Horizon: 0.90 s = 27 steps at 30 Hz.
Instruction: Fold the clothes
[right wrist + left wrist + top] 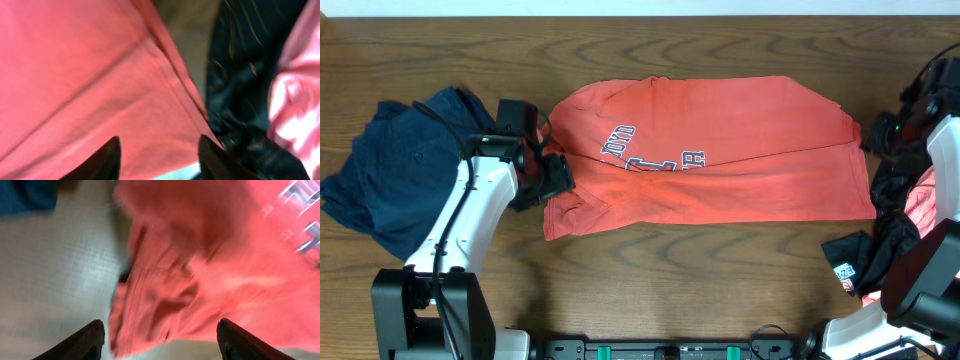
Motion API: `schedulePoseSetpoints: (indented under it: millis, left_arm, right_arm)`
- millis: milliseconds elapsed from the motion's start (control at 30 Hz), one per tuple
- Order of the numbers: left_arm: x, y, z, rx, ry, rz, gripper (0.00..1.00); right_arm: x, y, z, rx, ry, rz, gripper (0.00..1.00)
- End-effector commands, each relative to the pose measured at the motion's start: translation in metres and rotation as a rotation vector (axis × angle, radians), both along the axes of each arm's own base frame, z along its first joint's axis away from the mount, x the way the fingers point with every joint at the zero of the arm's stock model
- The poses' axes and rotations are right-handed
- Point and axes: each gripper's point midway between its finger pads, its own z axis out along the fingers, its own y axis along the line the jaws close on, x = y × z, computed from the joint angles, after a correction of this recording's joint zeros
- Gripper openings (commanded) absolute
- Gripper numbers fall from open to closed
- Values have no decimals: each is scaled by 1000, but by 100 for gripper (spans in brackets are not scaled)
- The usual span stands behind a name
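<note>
Running dark and wood-grained across the whole overhead view, the surface ends at a pale strip along its far edge. At the left lies a crumpled heap of navy clothes. Just beside it, the left claw hovers at the lower left corner of the red shirt, its fingers spread wide, gripping nothing, with the rumpled hem below. The shirt lies spread across the middle, white lettering showing. At its right edge the right claw hangs with jaws parted, holding nothing. A black garment and a pink one are bunched beneath the right arm, right beside the shirt's corner.
</note>
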Motion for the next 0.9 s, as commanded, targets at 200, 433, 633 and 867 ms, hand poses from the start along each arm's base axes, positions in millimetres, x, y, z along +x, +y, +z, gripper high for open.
schedulePoseSetpoints:
  millis: [200,433,633,867]
  left_arm:
    - [-37,5,-26,17,107,-7,74]
    - [-48,4,-64,4,78,-8,73]
    - [-59,4,-75,-1,99,-10,9]
    - [-96,26,-71,87,247,27,6]
  right_arm:
    - [-49,3,-69,-42,150,-14,38]
    - [-59,7,-86,-32,160,-36,27]
    - [-64,9,-87,-24,183,-35,14]
    - [-92,7,-87,-24,285,-128,1]
